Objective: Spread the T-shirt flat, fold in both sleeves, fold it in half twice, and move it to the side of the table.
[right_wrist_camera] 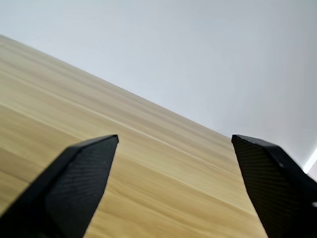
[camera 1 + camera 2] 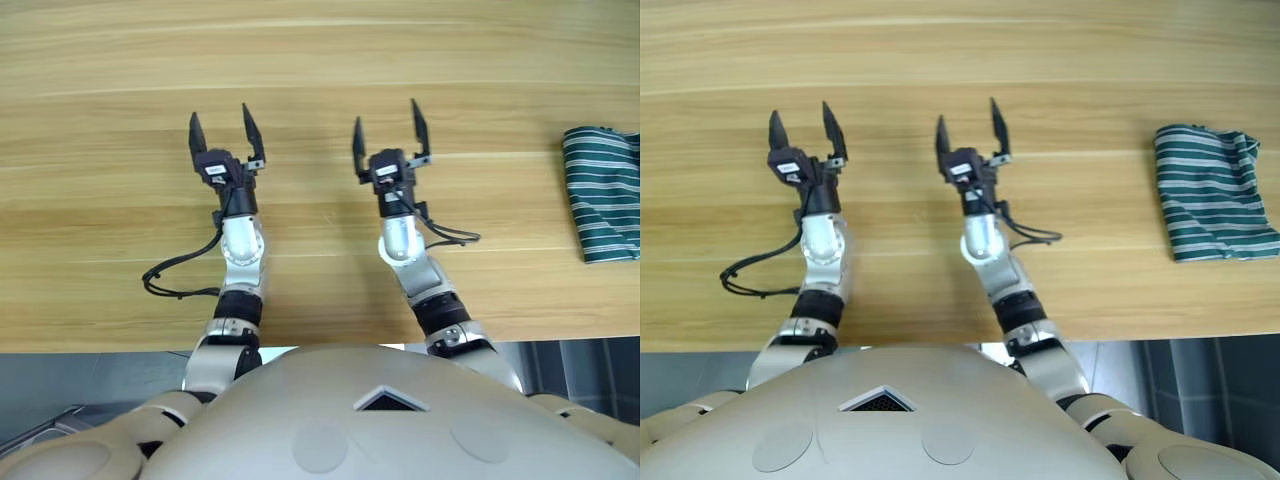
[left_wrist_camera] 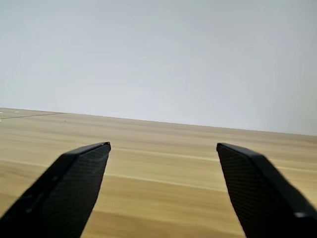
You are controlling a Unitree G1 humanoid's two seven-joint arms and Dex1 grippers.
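Observation:
The T-shirt, green with thin white stripes, lies folded into a small packet near the right edge of the wooden table. My left gripper hovers open over bare wood left of centre. To its right, near the middle, my right gripper also stands open with nothing between its fingers. Both are well to the left of the shirt. In the left wrist view the two black fingertips spread wide over the table, and the right wrist view shows the same with its fingertips.
The table's near edge runs just in front of my body. A loose black cable hangs by the left forearm. A plain pale wall rises behind the table's far edge.

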